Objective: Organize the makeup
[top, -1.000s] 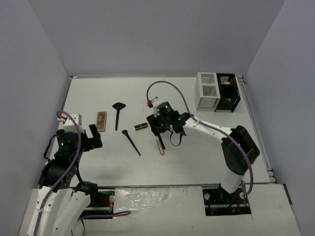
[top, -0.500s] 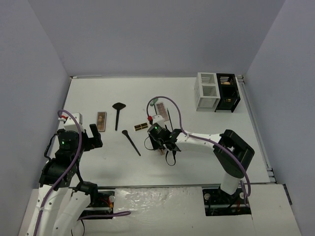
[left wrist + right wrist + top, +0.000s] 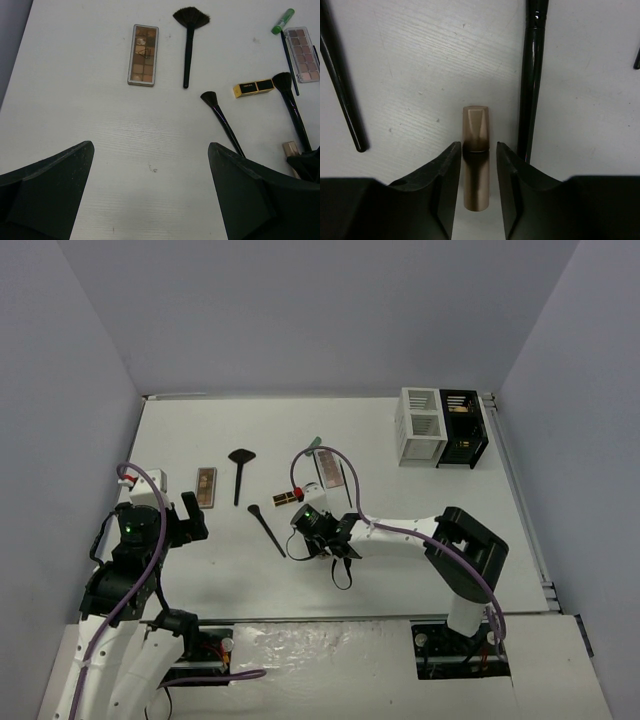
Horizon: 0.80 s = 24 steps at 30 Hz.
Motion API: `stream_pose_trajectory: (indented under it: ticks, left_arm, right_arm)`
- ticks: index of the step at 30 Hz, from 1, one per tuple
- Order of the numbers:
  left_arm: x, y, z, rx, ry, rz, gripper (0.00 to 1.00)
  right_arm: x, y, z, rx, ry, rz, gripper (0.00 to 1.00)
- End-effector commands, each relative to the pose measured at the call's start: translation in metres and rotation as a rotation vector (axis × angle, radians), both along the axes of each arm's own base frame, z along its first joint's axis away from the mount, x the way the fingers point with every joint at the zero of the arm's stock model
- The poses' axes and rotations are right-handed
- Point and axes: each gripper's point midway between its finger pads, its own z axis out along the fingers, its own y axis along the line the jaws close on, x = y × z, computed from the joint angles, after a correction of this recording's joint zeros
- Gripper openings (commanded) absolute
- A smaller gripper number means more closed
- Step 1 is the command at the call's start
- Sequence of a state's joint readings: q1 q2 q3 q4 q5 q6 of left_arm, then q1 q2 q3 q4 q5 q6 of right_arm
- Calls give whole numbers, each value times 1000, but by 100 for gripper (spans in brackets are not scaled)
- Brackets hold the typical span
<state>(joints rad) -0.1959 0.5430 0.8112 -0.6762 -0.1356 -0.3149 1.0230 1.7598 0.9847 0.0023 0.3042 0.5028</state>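
Bronze tube (image 3: pixel 476 162) lies lengthwise inside the right end effector (image 3: pixel 477 147), slanted tip outward.

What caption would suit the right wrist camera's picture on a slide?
Right gripper straddling a bronze tube lying on the white table, black brush handles on either side.

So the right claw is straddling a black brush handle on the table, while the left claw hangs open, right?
Not quite. The right claw straddles the small bronze tube, not a brush; the black brush handle lies just outside one finger. The right wrist view shows this. The left claw does hang open.
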Motion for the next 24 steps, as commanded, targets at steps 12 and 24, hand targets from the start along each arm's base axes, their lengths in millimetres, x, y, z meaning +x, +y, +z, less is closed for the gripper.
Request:
stream_pose_trajectory:
  ticks: [12, 24]
  left_arm:
    - [9, 1, 15, -6, -48, 9, 97]
    - [9, -1, 16, -13, -52, 3, 97]
  right_arm:
    - [23, 8, 60, 78, -173, -27, 0]
    - [152, -194, 240, 35, -677, -407, 0]
